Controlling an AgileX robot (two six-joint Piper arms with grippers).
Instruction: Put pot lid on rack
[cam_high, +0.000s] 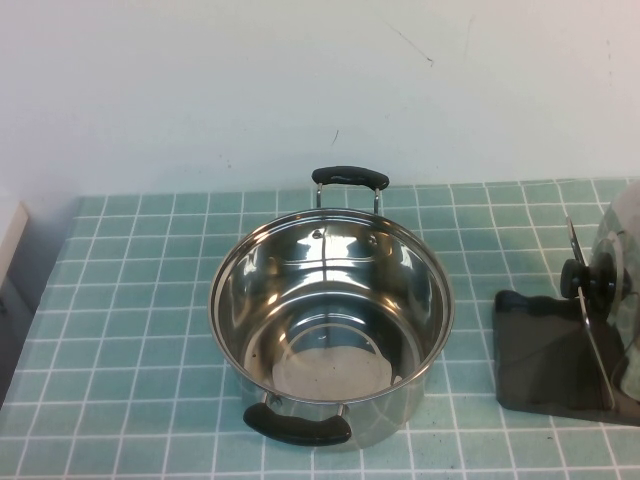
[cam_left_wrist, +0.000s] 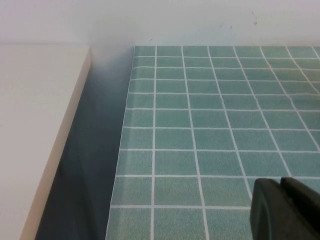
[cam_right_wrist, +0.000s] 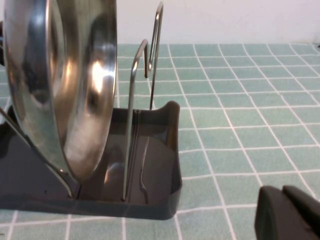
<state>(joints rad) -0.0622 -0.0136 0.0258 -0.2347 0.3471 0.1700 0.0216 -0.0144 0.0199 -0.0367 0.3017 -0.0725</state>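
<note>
The pot lid (cam_high: 622, 262) stands on edge in the rack (cam_high: 540, 350) at the right edge of the table, its black knob (cam_high: 590, 278) facing the pot. In the right wrist view the shiny lid (cam_right_wrist: 60, 85) leans between the rack's wire loops (cam_right_wrist: 134, 90) over the dark grey tray (cam_right_wrist: 160, 150). My right gripper (cam_right_wrist: 282, 191) is shut and empty, low over the tiles, a short way from the rack and apart from the lid. My left gripper (cam_left_wrist: 281, 183) is shut and empty near the table's left edge. Neither gripper shows in the high view.
The deep steel pot (cam_high: 330, 310) with two black handles (cam_high: 349, 177) stands open in the middle of the green tiled table (cam_high: 130, 300). A white surface (cam_left_wrist: 35, 125) lies beyond a gap at the table's left edge. A white wall runs behind.
</note>
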